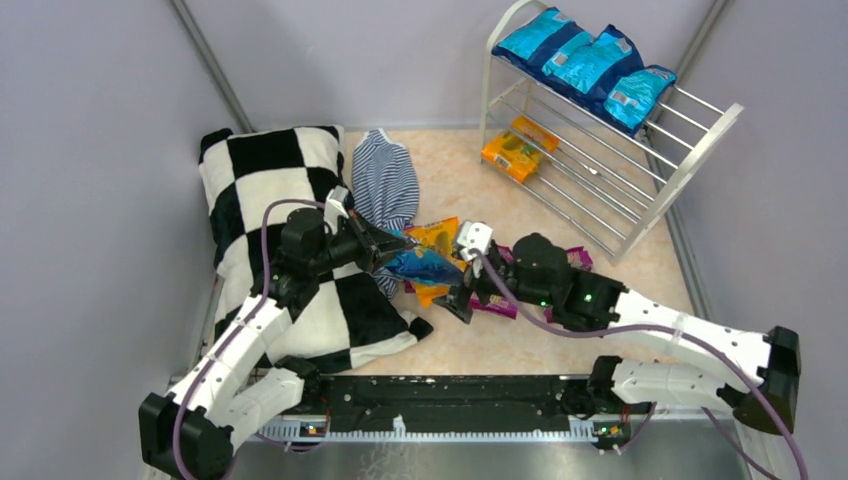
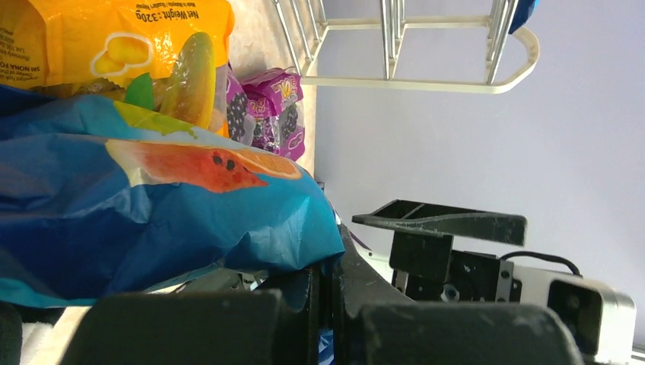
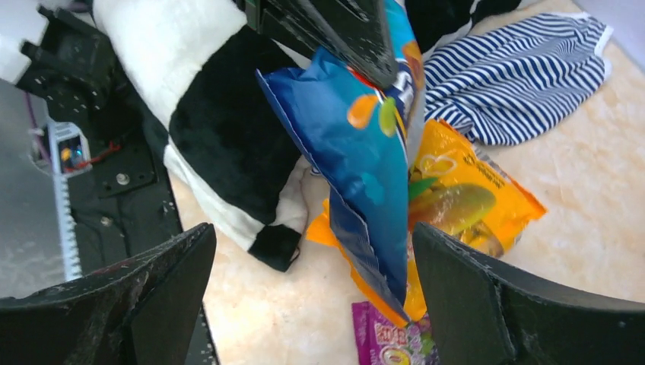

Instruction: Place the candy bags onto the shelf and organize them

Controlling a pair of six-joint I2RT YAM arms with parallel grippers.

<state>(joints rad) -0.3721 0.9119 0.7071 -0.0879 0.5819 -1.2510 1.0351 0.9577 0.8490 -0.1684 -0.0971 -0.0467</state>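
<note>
Beige tabletop (image 1: 450,170) beside the checkered pillow (image 1: 260,170): my left gripper (image 1: 392,253) clamps a blue candy bag (image 1: 427,266), while my right gripper (image 3: 312,243) gapes wide open either side of it.

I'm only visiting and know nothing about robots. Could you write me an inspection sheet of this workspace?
Surface: beige marbled tabletop, partly covered.
Job's things: white metal-rod shelf holds several blue candy bags on top, orange candy bags lower down; loose orange bags and purple bags lie on the tabletop.
Clutter: black-and-white checkered pillow; blue-and-white striped cloth.
Grippers: left gripper shut on a glossy blue bag; right gripper open, facing that bag.
Cables: purple cables run along both arms.
Surroundings: plain lilac walls.
</note>
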